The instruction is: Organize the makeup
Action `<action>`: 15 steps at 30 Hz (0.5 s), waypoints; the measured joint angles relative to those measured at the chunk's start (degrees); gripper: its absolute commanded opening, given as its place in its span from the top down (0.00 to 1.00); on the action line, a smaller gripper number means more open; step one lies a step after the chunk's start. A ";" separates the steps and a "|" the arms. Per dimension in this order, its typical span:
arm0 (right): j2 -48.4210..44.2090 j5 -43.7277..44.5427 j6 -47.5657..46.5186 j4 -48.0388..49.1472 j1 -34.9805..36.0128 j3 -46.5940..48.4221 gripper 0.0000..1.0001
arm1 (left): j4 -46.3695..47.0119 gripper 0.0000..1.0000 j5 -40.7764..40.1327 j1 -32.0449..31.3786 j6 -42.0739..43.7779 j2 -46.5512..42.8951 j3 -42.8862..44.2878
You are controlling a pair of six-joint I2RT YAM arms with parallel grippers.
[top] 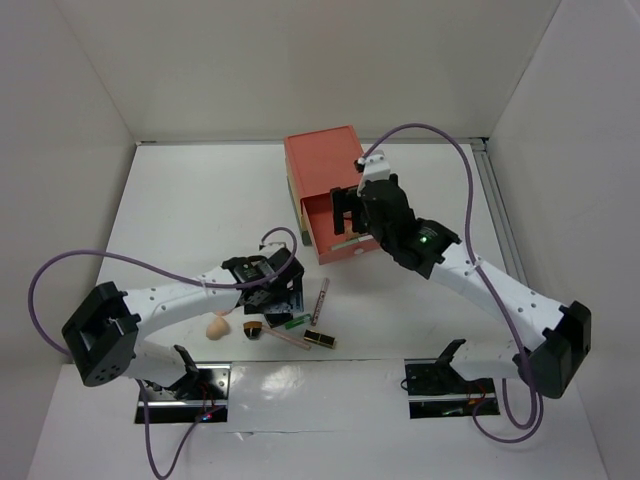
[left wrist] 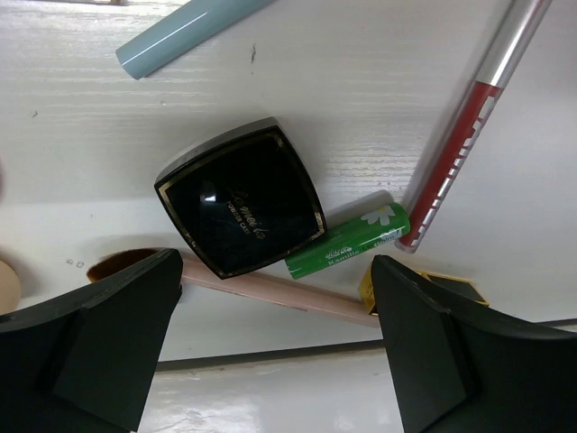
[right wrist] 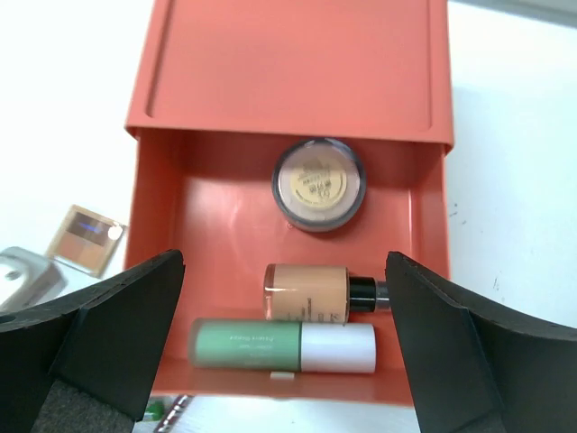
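The makeup lies in two places. In the left wrist view a black compact (left wrist: 242,200) sits beside a green tube (left wrist: 347,242), a red gloss stick (left wrist: 460,144), a blue pencil (left wrist: 189,32) and a pink brush handle (left wrist: 270,290). My left gripper (left wrist: 275,263) hovers open just above them, holding nothing. The orange drawer (right wrist: 225,216) holds a round powder jar (right wrist: 319,184), a foundation bottle (right wrist: 311,290) and a mint tube (right wrist: 279,346). Above the drawer my right gripper (right wrist: 284,259) hangs open and empty.
The orange drawer box (top: 320,160) stands at the table's back centre, its drawer (top: 322,218) pulled toward me. A peach sponge (top: 216,326) lies left of the pile. A small tan palette (right wrist: 86,239) rests on the table left of the drawer. White walls enclose the table.
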 measured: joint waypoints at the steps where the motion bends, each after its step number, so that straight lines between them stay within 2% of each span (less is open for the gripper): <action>1: -1.05 -0.13 0.00 0.02 0.04 0.00 0.00 | -0.15 0.00 -0.07 0.02 -0.61 0.07 0.00; 15: -8.55 -0.79 -0.20 0.00 0.13 0.00 0.00 | -3.52 0.00 -2.97 -0.28 -9.77 8.59 2.12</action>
